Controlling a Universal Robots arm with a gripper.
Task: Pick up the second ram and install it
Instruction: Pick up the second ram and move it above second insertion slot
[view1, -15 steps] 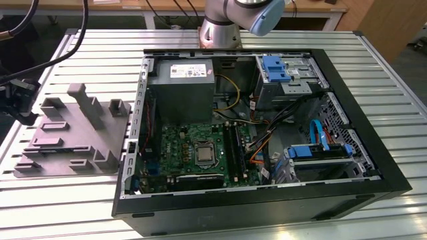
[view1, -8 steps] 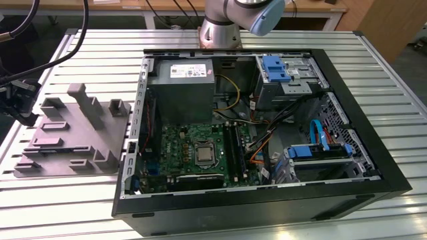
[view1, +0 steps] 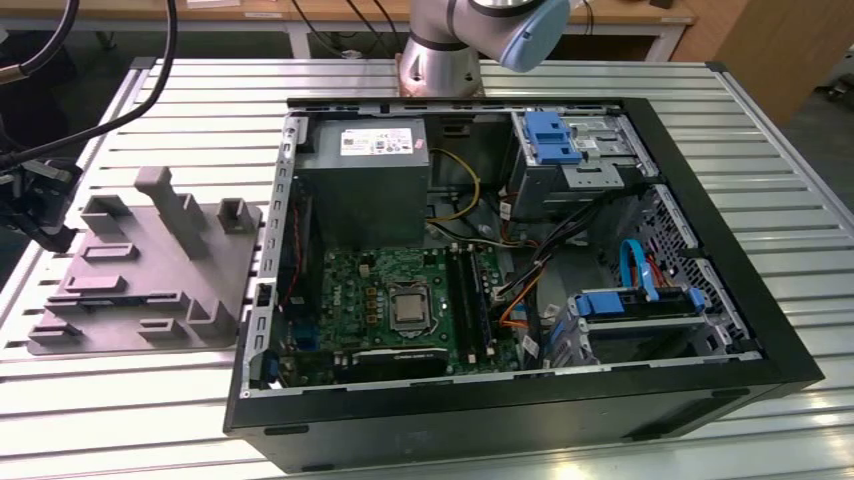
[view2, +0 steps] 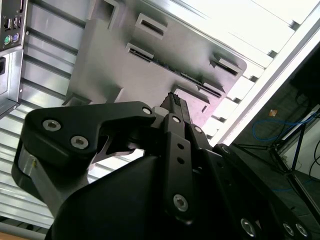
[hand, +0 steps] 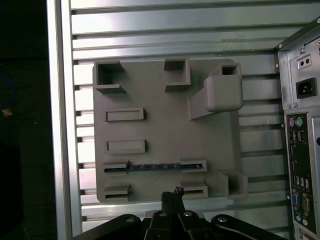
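The second ram (hand: 155, 166) is a thin bluish-green stick standing on edge between two slotted holders of the grey fixture (hand: 165, 125). In the second wrist view the ram (view2: 190, 79) shows as a thin dark line across the fixture. My gripper (hand: 172, 192) hangs above the fixture's edge, a short way from the ram and not touching it. Its black fingers are pressed together, shut on nothing. In the exterior view the gripper (view1: 51, 235) is at the far left, beside the fixture (view1: 134, 270).
The open computer case (view1: 521, 400) lies on the slatted metal table (view1: 747, 100), to the exterior view's right of the fixture, with its motherboard (view1: 387, 290) and long black slots (view1: 461, 290) exposed. The case's rear ports (hand: 300, 165) face the fixture. Tall fixture posts (view1: 174, 205) stand nearby.
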